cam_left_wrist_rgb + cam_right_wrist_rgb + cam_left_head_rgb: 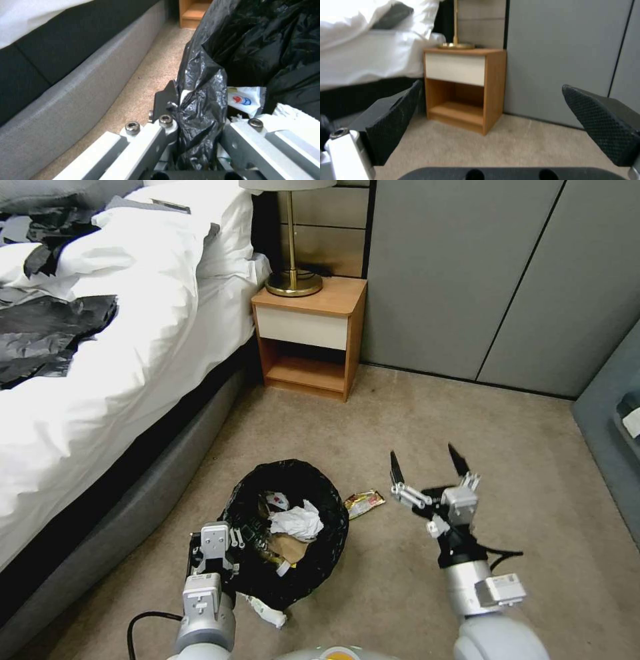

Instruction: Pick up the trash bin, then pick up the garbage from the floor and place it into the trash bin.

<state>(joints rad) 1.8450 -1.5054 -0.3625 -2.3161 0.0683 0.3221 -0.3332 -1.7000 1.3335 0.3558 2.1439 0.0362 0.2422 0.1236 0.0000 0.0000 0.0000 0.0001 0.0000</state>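
Down by the grey bed frame [127,513] stood the trash bin [313,567], its crinkled black liner bulging over the rim so that none of the white plastic showed from above. The left gripper [212,560] was clamped on the rim at the side nearest the bed; the left wrist view made that plain, with a fold of black liner [200,105] pinched tight between the closed fingers [165,97], a detail the head view only hinted at. Inside the bin lay a crumpled white tissue [297,523], a brown paper bag [288,547] and a white wrapper [245,101] with a red and blue mark on it, too small to read. From the head view, a yellow snack wrapper [364,503] lay on the carpet just beside the bin on the side away from the bed, and a white wrapper [267,612] lay against the bin's near side. The right gripper [428,468] hung in the air well clear of the bin, its black fingertips [391,120] spread wide apart and holding nothing. Its wrist camera looked past them at the wooden nightstand [466,87] and the brass lamp base [455,45] upon it.
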